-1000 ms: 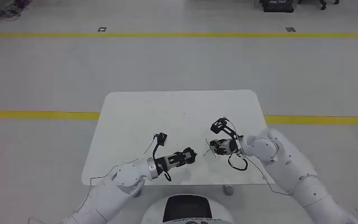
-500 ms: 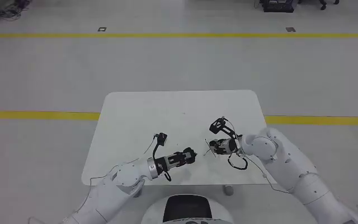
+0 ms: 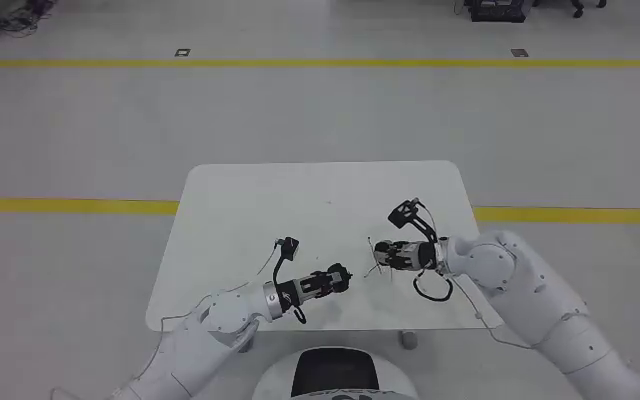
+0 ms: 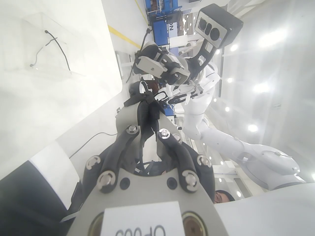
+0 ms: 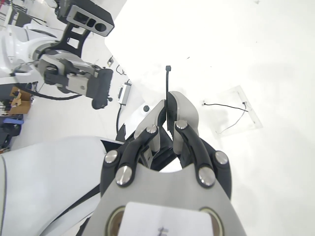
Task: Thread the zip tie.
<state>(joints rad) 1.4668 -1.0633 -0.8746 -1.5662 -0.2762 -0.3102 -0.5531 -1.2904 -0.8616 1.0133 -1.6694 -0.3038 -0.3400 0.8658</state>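
Note:
My right gripper [image 5: 168,100] is shut on a thin black zip tie [image 5: 168,79]. The tie's square head sticks out past the fingertips, over the white table [image 3: 250,200]. In the top view the right gripper [image 3: 384,260] is above the table's near right part, with the zip tie [image 3: 371,250] as a thin dark line at its tip. My left gripper [image 3: 344,276] faces it from a short way off. Its dark fingers [image 4: 145,114] are pressed together, and I cannot tell whether they hold anything. From the right wrist the left gripper [image 5: 103,89] is seen beyond the table's edge.
A clear plastic sheet [image 5: 231,114] lies flat on the table with a couple of thin black ties or wires on it; the same clear sheet [image 4: 46,47] appears from the left wrist. A small grey box with a cable [image 5: 123,93] lies on the floor below.
The right wrist has turned and shifted slightly to the right, its camera now higher over the table. The zip tie stays in its grip. The left arm has not moved.

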